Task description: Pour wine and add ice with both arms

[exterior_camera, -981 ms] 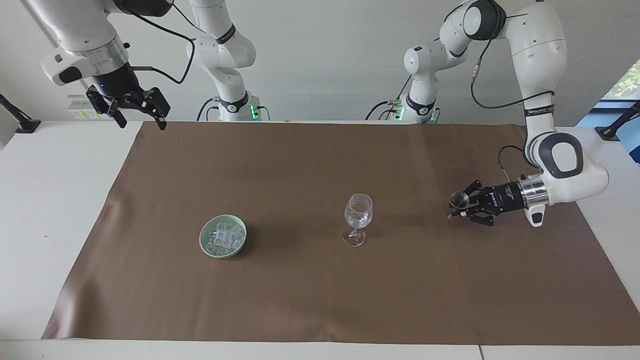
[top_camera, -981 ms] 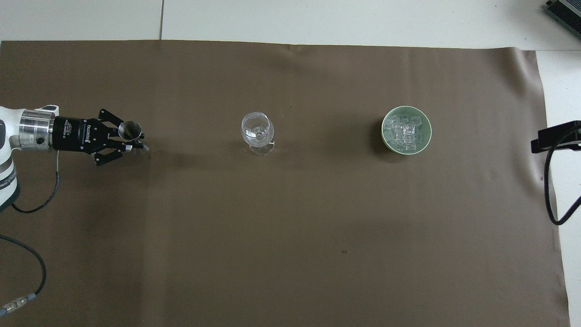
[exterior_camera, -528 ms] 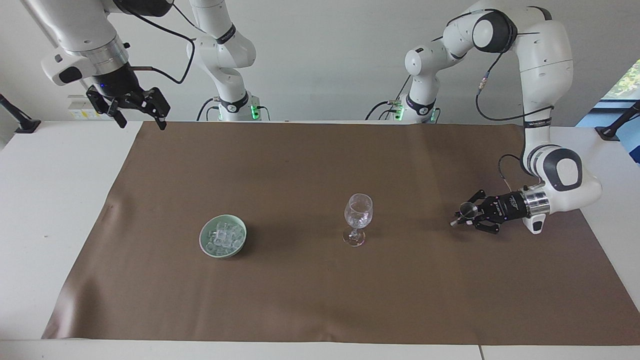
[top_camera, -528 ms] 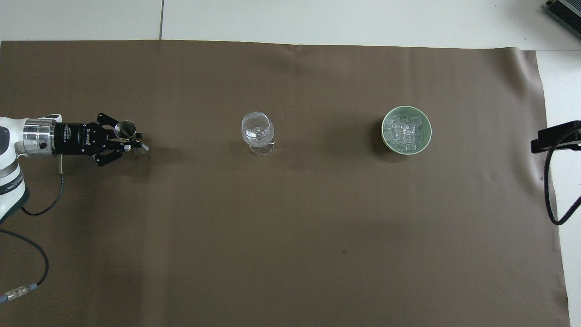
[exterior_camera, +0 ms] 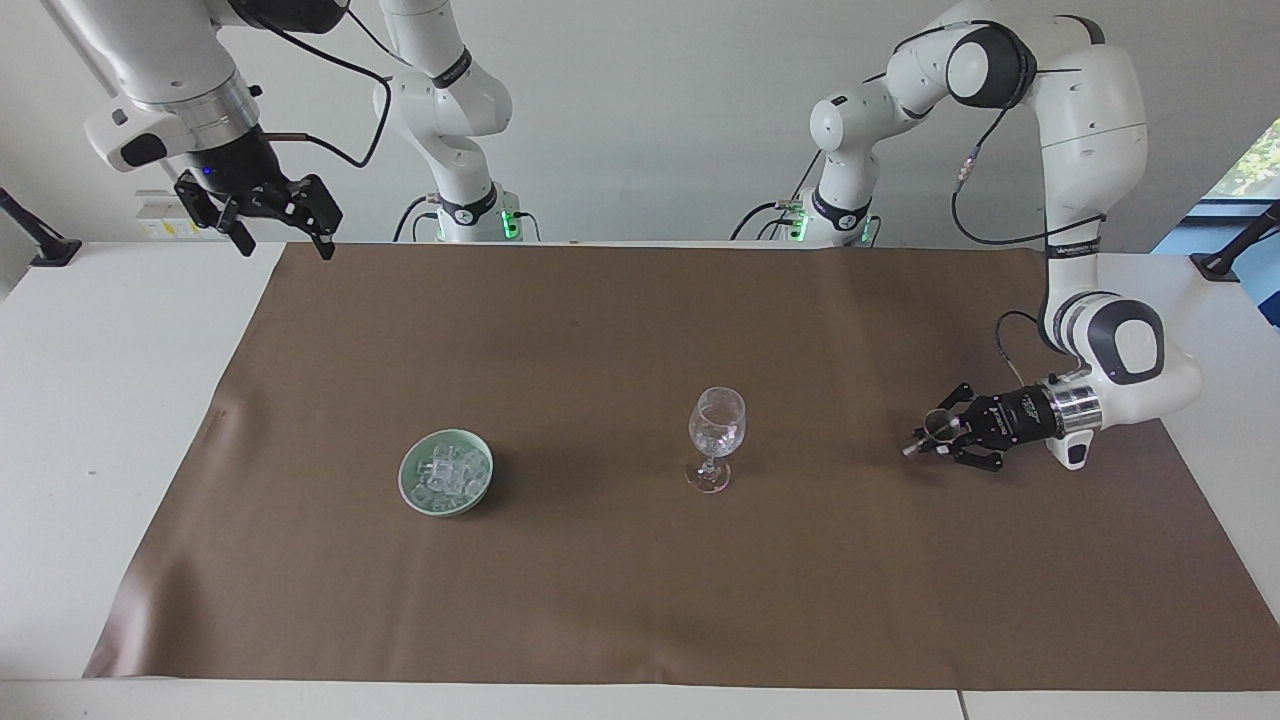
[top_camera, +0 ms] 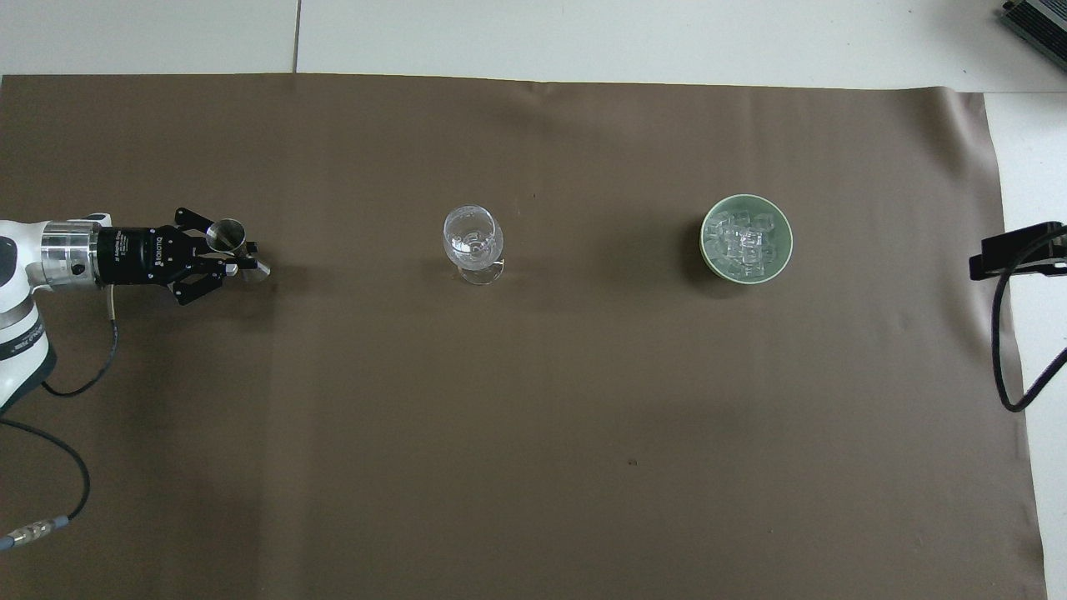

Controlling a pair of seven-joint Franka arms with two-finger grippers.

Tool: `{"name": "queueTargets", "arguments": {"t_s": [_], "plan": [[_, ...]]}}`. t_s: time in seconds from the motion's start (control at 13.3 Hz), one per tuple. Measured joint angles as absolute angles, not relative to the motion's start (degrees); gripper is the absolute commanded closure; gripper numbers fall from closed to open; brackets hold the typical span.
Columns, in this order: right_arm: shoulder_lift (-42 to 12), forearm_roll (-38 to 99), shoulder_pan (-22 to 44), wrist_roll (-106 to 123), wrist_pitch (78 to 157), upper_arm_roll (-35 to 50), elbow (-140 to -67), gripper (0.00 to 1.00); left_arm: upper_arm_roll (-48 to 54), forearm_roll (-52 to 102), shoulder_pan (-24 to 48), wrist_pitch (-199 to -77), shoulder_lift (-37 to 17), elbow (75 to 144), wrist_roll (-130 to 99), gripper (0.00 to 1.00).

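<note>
Facing view
Left gripper (exterior_camera: 918, 441): low over the brown mat (exterior_camera: 640, 620) at the left arm's end of the table, held sideways; fingers clenched on a small metal jigger (exterior_camera: 937, 421), which sits tilted, close to the mat.
Right gripper (exterior_camera: 283, 221): hangs high over the mat's corner at the right arm's end; fingers spread, holding nothing; this arm is starting to move.
Wine glass (exterior_camera: 716, 437): upright mid-mat, between jigger and bowl, well apart from both.
Ice (exterior_camera: 447, 472): clear cubes heaped in a green bowl (exterior_camera: 412, 489) toward the right arm's end.

Overhead view
Left gripper (top_camera: 247, 264): comes in from the table's edge; the jigger (top_camera: 227, 237) shows its open mouth, pinched at the waist.
Wine glass (top_camera: 473, 236): roughly level with jigger and bowl across the mat; something clear glints inside, I cannot tell what.
Ice (top_camera: 744, 242): fills the bowl (top_camera: 708, 250); none lies on the mat.

Step in hand, as I judge it: setting the jigger down after the pour; bring it upright and let its foot meet the mat flat before loosening the grip; withdraw straight back along the wrist so a finger does not tip it; leave the stemmed glass undisturbed; ice looks to be the right arm's job.
</note>
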State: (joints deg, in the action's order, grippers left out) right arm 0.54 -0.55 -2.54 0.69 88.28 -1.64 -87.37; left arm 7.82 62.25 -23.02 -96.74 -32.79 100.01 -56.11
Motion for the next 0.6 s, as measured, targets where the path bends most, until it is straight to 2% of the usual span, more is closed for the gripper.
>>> {"name": "queueTargets", "arguments": {"t_s": [0.3,0.6], "plan": [[3.5,-0.3,-2.4,-2.9,97.3,0.9,-99.1,0.00,8.3,62.3,-23.5,-96.7,-33.4,99.5,-55.9,1.00],[0.7,-0.3,-1.0,-4.2,113.9,2.7,-112.0,0.00,8.3,62.3,-23.9,-96.8,-34.0,99.5,-54.9,1.00]]}}
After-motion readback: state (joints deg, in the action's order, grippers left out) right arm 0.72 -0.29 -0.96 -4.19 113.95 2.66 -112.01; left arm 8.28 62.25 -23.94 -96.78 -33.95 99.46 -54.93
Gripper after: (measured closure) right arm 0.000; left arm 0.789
